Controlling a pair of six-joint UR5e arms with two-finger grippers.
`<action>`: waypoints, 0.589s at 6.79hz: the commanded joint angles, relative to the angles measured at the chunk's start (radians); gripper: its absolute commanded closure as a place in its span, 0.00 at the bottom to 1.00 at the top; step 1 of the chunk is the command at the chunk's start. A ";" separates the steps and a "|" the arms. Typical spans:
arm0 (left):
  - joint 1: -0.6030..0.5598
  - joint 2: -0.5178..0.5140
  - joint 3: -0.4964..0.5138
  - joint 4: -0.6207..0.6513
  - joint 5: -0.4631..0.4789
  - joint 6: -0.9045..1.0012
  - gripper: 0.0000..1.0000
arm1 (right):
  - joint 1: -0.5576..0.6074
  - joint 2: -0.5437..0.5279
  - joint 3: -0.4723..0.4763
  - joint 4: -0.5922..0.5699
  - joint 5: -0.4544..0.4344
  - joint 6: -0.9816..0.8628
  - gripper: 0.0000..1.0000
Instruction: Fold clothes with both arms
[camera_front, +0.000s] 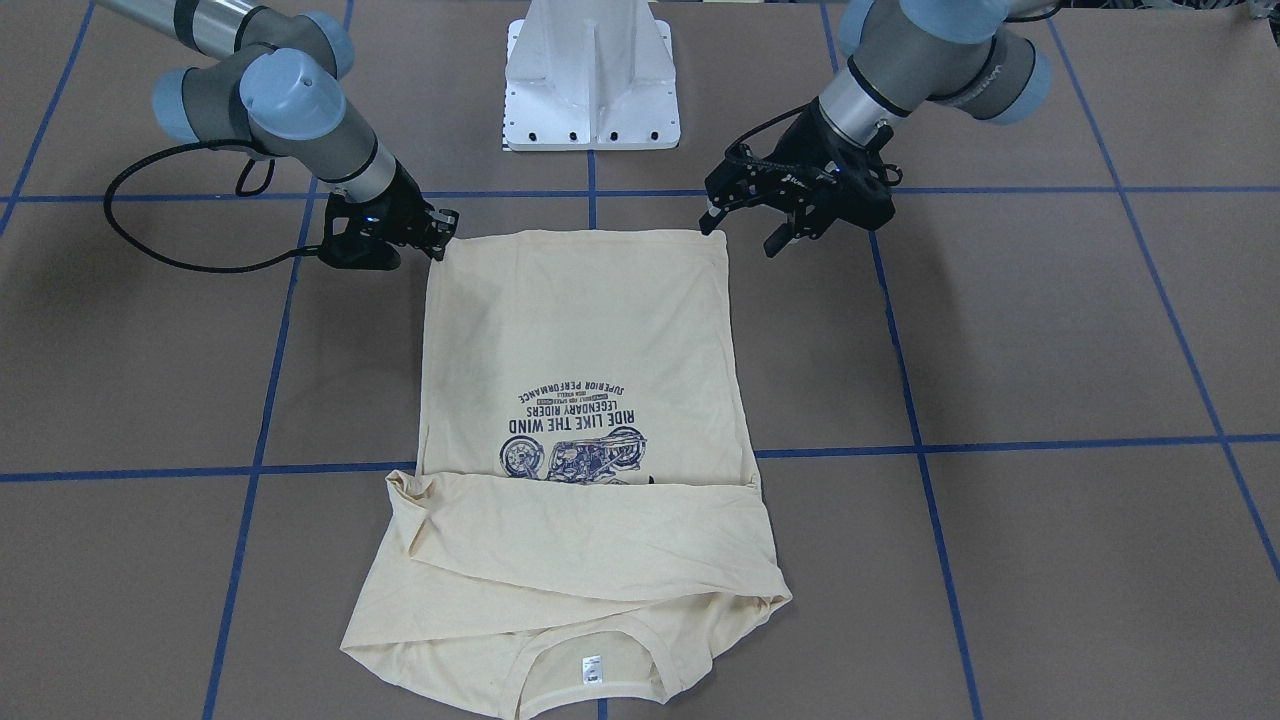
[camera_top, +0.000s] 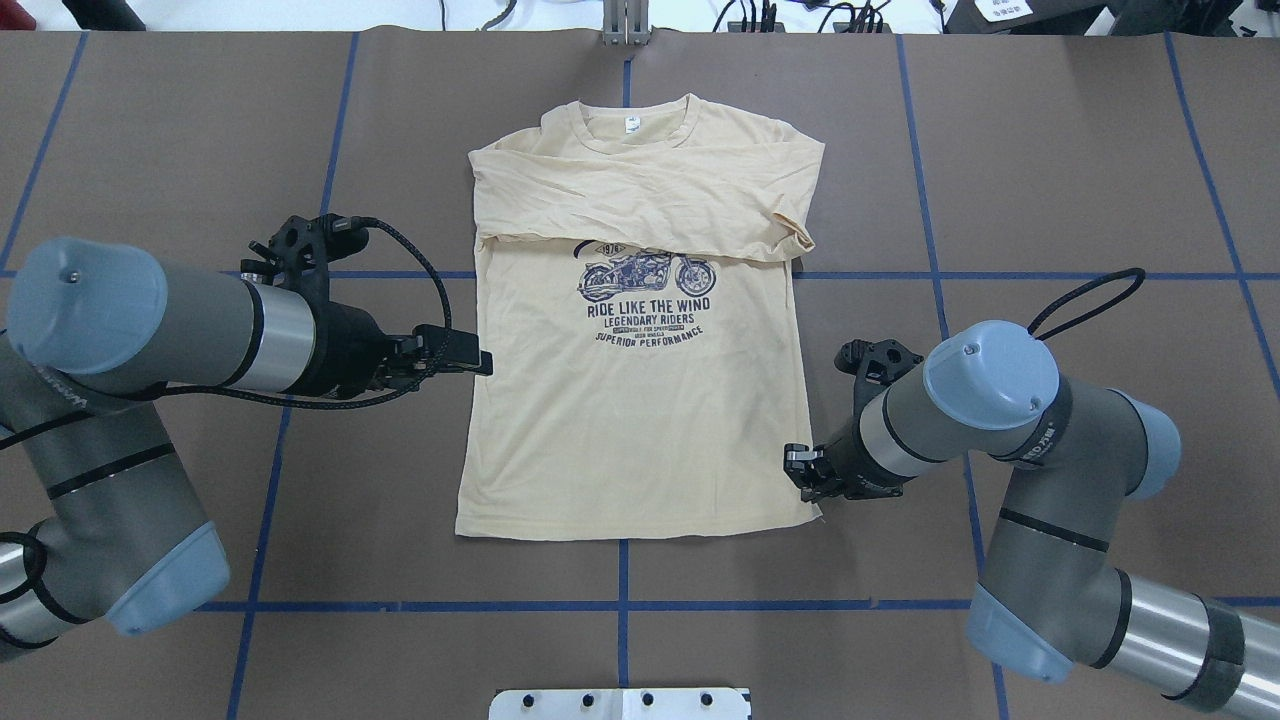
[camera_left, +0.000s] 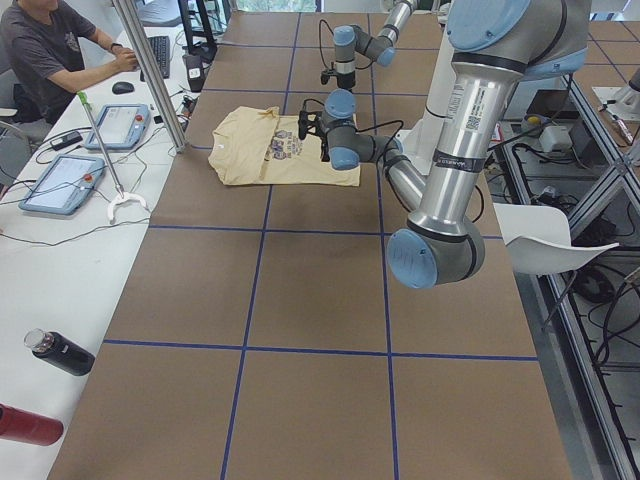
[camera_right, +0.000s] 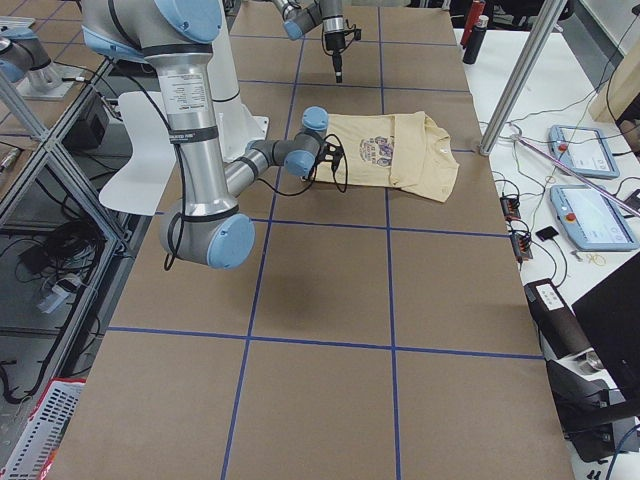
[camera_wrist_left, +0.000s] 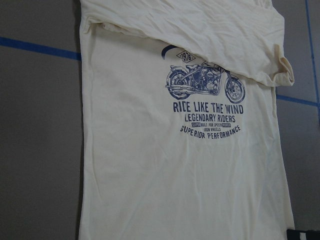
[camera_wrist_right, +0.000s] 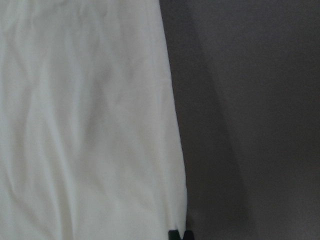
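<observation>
Brown desk (camera_top: 1050, 150) with blue tape lines; my left tool (camera_top: 480, 361) hangs wide over the left side seam, holding nothing. Mid-desk the T-shirt (camera_top: 640, 430) lies flat, print up, sleeves crossed. Then my right tool (camera_top: 797, 472), nipped narrow on the near hem corner. Lifting one-sided, I'd likely skew the fold or drag the cloth.

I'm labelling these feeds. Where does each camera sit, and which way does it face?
Front-facing: across the table, facing the robot; left gripper view-right, right gripper view-left of the T-shirt.
Overhead: behind the robot, looking down; left arm view-left, right arm view-right.
Exterior left: table's end; left arm near.
Exterior right: opposite end; right arm near.
Left wrist: onto the motorcycle print; no arm visible.
Right wrist: close on the T-shirt's edge; gripper tips at bottom.
Shared: front-facing and overhead show the print, oppositely oriented.
</observation>
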 joint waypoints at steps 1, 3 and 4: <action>0.108 0.009 -0.013 0.048 0.054 -0.122 0.01 | 0.010 -0.002 0.023 -0.010 0.003 0.002 1.00; 0.213 -0.002 -0.036 0.232 0.189 -0.138 0.01 | 0.012 0.001 0.027 -0.010 0.003 0.002 1.00; 0.278 -0.012 -0.021 0.326 0.244 -0.129 0.01 | 0.012 0.002 0.027 -0.009 0.000 0.002 1.00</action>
